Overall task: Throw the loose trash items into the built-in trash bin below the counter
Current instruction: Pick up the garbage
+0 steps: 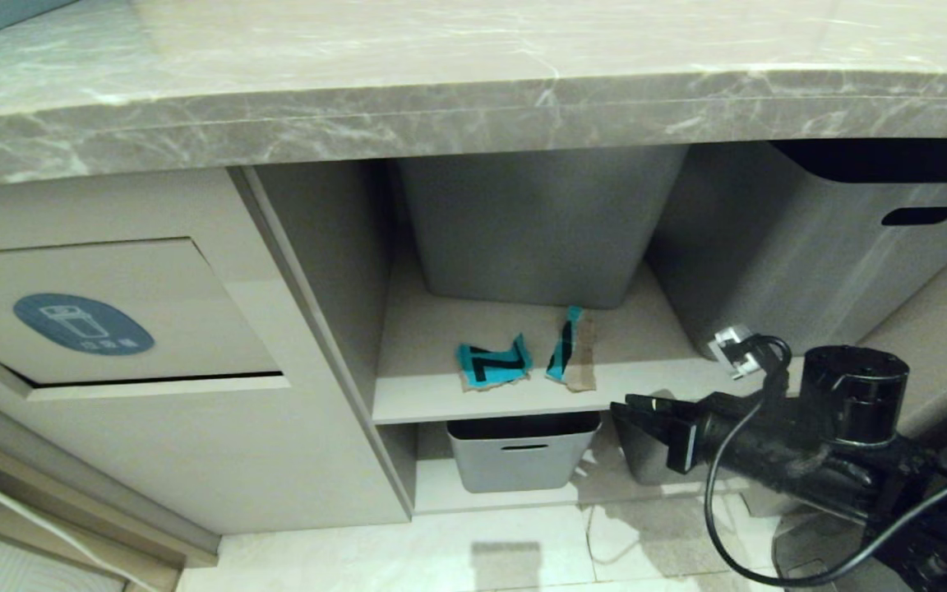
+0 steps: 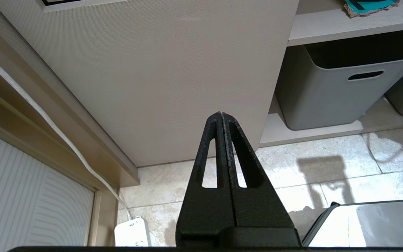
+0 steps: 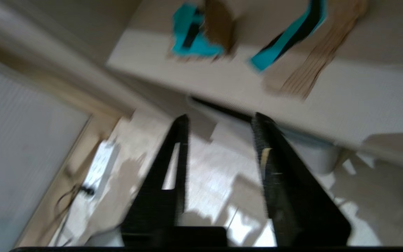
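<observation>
Head view centre: two teal-printed scraps (image 1: 496,363) lie on the shelf (image 1: 441,395), the right one's (image 1: 570,348) long axis running up-frame (slightly tilted). Right gripper (image 3: 219,122) parted, empty; left gripper (image 2: 221,117) pressed closed.

A kitchen or pantry-style service area: a long grey marble-look counter (image 1: 473,107) with white veining tops beige cabinetry (image 1: 293,460), with a tilting waste flap (image 1: 103,312) marked by a round blue bin sticker (image 1: 83,324), open shelves holding grey plastic tubs (image 1: 520,455), and a pale stone-tile floor (image 1: 441,551).
</observation>
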Motion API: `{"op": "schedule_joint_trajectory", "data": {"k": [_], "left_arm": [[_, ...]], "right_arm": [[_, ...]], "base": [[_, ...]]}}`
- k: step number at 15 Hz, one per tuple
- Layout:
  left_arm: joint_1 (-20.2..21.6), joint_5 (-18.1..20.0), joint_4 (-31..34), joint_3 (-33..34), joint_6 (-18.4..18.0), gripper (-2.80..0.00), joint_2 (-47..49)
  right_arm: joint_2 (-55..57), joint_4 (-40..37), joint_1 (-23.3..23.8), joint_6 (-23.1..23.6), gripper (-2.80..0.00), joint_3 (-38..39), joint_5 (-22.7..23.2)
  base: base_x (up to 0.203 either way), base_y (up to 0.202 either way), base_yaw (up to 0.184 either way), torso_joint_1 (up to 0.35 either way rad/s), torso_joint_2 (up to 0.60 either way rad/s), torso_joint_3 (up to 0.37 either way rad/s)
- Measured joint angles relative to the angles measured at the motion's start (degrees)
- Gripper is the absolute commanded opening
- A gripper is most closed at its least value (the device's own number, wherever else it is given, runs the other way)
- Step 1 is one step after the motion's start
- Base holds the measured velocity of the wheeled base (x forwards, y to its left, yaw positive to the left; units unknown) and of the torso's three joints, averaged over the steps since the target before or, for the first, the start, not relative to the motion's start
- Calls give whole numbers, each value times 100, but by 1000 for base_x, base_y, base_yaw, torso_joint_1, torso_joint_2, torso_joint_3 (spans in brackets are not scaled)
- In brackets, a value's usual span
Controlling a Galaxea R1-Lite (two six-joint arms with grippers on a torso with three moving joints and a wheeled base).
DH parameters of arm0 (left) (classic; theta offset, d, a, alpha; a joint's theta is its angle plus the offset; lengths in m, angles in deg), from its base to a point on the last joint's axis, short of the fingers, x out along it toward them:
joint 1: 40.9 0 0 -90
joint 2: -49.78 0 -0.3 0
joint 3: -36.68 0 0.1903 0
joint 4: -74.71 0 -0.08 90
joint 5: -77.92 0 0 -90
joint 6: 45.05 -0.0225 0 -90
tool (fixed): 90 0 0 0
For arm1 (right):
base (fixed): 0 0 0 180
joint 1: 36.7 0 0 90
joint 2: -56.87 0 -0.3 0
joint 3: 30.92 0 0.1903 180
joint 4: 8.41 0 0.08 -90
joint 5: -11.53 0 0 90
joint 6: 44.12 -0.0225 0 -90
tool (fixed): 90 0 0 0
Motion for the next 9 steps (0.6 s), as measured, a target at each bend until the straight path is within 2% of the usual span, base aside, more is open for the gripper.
{"op": "schedule_joint_trajectory", "data": {"k": [3,9], "left_arm": [[0,-2,0,-2,2,-280,0],[0,-1,0,-2,2,-280,0]], "right_arm": [[597,225,-10,110,0,-542,-226],[1396,789,-178,1158,0,-1115,-190]], "base": [[0,0,0,0,0,0],[0,0,0,0,0,0]]}}
